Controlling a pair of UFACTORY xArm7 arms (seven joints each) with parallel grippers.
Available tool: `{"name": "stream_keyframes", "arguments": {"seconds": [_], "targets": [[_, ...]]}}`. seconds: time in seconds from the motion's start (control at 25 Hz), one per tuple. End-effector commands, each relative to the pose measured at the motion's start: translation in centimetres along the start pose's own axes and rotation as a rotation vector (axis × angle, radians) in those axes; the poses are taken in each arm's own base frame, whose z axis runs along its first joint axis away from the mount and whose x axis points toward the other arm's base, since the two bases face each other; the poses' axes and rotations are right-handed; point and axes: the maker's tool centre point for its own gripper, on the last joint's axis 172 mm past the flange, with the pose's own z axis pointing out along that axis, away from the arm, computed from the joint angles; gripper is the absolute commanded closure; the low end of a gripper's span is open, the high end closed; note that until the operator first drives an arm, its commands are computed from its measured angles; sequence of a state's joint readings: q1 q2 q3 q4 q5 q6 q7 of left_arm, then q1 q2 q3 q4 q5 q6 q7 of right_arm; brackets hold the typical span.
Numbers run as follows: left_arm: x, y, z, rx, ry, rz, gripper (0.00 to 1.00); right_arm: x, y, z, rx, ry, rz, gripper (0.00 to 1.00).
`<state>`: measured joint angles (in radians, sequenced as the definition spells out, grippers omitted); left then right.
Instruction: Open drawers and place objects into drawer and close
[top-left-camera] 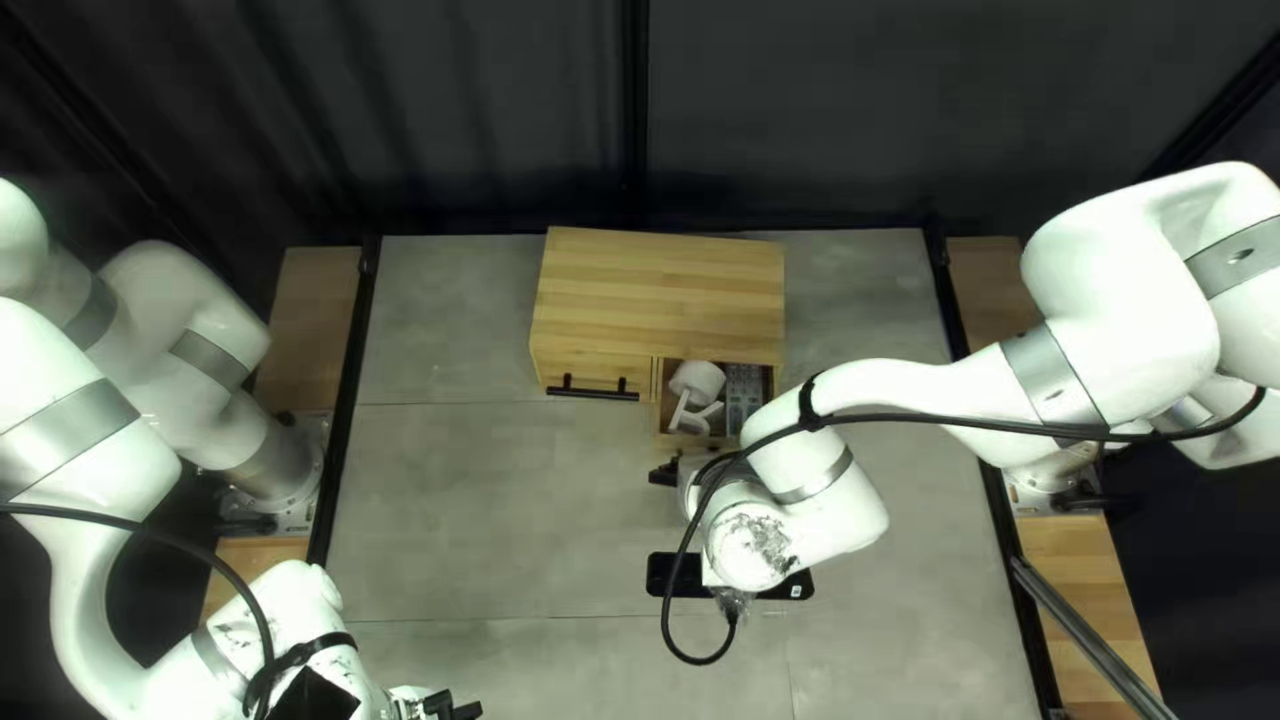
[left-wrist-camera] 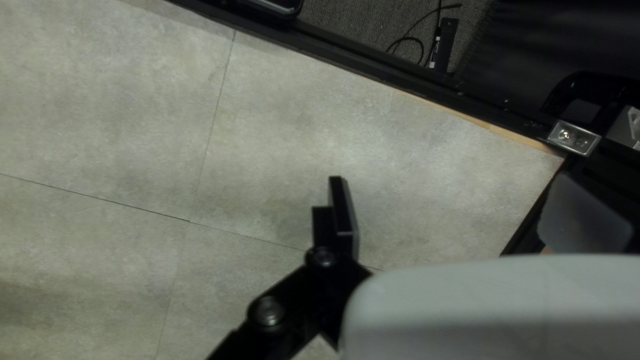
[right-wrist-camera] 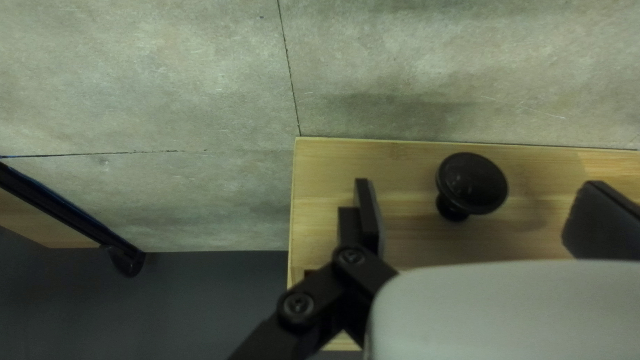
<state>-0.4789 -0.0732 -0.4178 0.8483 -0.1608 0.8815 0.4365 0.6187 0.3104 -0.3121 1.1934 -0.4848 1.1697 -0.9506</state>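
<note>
The left arm bends low by the near-left corner, its gripper (top-left-camera: 454,707) spread wide. White objects (top-left-camera: 698,383) lie in the cabinet's open right drawer (top-left-camera: 659,416); the right arm reaches across, its gripper (top-left-camera: 680,464) parted around the black knob (right-wrist-camera: 472,183).

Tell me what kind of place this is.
Probably a robotics lab or test station. A left arm and a right arm flank one table, a dark curtain hangs behind, and a small wooden cabinet with an open drawer seems to be a practice prop.
</note>
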Motion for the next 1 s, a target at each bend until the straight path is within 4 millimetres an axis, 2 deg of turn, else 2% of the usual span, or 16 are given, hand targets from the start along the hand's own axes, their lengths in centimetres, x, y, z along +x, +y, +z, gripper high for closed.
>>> {"name": "stream_keyframes", "arguments": {"seconds": [0.04, 1.0], "targets": [[0.0, 0.0, 0.0, 0.000, 0.000, 0.000, 0.00, -0.3, 0.0, 0.0, 0.000, -0.004, -0.001, 0.00], [0.0, 0.0, 0.0, 0.000, 0.000, 0.000, 0.00, -1.4, 0.0, -0.2, -0.003, -0.017, 0.000, 0.00]]}}
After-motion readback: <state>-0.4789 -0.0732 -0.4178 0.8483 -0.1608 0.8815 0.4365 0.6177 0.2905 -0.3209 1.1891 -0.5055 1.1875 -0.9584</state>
